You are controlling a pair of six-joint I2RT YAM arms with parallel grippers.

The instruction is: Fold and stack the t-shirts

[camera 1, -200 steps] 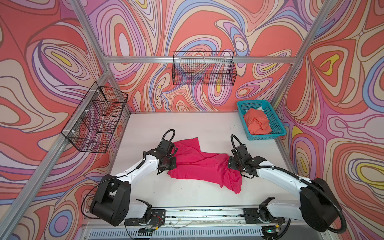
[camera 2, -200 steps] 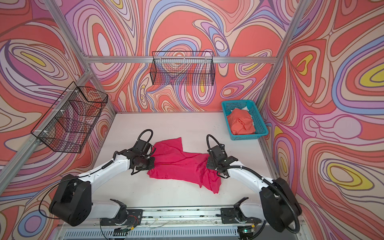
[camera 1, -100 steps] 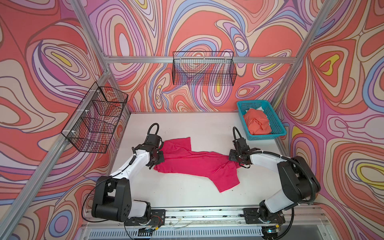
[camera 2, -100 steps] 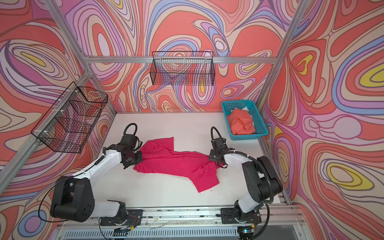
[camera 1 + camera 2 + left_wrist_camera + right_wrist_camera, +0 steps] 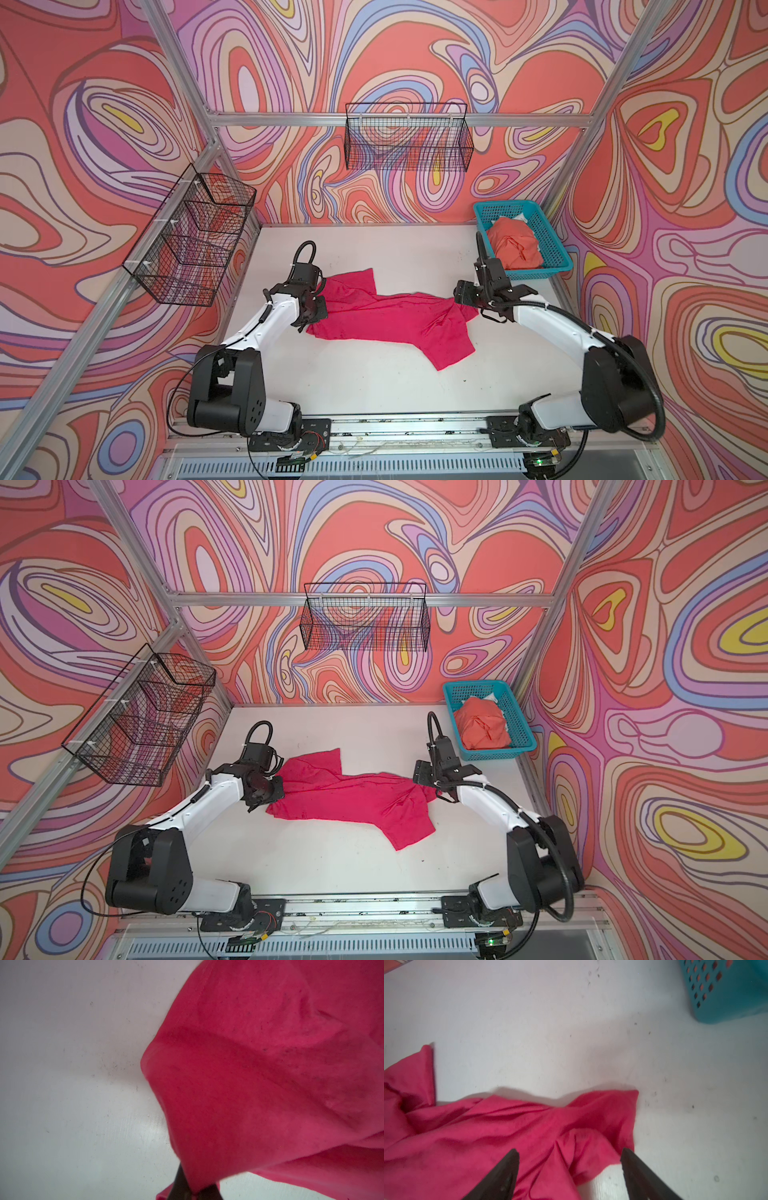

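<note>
A magenta-pink t-shirt [image 5: 386, 320] [image 5: 349, 798] lies rumpled and drawn out left to right on the white table. My left gripper [image 5: 318, 309] [image 5: 276, 791] is shut on its left edge. In the left wrist view the cloth [image 5: 259, 1084] hangs from the closed tips of that gripper [image 5: 193, 1190]. My right gripper [image 5: 465, 297] [image 5: 422, 775] stands open at the shirt's right end. In the right wrist view that gripper [image 5: 569, 1150] has its fingers wide apart over a fold of the shirt [image 5: 508, 1130], holding nothing. An orange-coral t-shirt [image 5: 515, 249] [image 5: 484, 729] sits bunched in the basket.
The teal lattice basket [image 5: 536, 272] [image 5: 498, 753] [image 5: 726, 991] stands at the back right, close behind the right gripper. Black wire baskets hang on the left wall [image 5: 191, 241] and the back wall [image 5: 409, 141]. Bare table shows in front of the shirt.
The left gripper has pulled the shirt's left edge to the left, drawing the cloth out longer. The right gripper has moved back, staying open.
</note>
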